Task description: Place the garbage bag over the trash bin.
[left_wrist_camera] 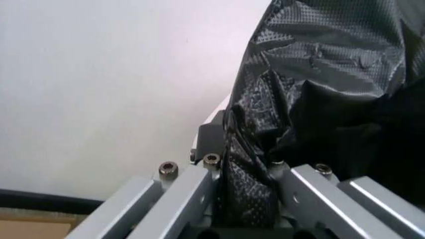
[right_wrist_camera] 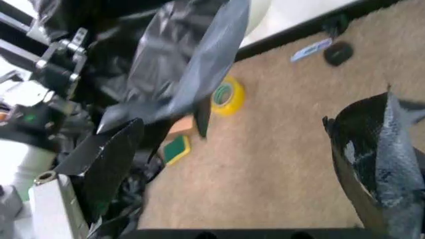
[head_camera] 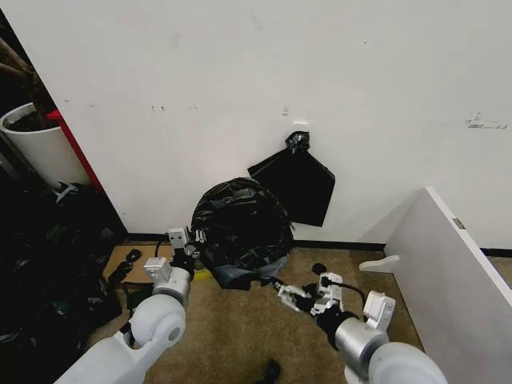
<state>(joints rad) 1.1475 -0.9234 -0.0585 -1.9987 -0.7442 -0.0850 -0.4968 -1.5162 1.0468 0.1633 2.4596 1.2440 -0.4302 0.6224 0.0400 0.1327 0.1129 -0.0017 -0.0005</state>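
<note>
The garbage bag (head_camera: 242, 226), black, glossy and crinkled, is draped over the trash bin against the wall and hides it in the head view. A sliver of the bin's white side (left_wrist_camera: 214, 118) shows in the left wrist view. My left gripper (head_camera: 187, 242) is at the bag's left edge, shut on a fold of the plastic (left_wrist_camera: 247, 169). My right gripper (head_camera: 290, 294) hovers well above the carpet, just right of the bag's lower hem. It is open (right_wrist_camera: 242, 154), with the fingers wide apart and nothing between them. The bag's hem (right_wrist_camera: 192, 74) hangs ahead of it.
A flat black bag with a knotted top (head_camera: 296, 186) hangs on the wall behind. A yellow tape roll (right_wrist_camera: 228, 94) lies on the carpet by the bin. A white plant pot (head_camera: 38, 148) and dark bags (head_camera: 56, 256) stand at the left, a white panel (head_camera: 456, 264) at the right.
</note>
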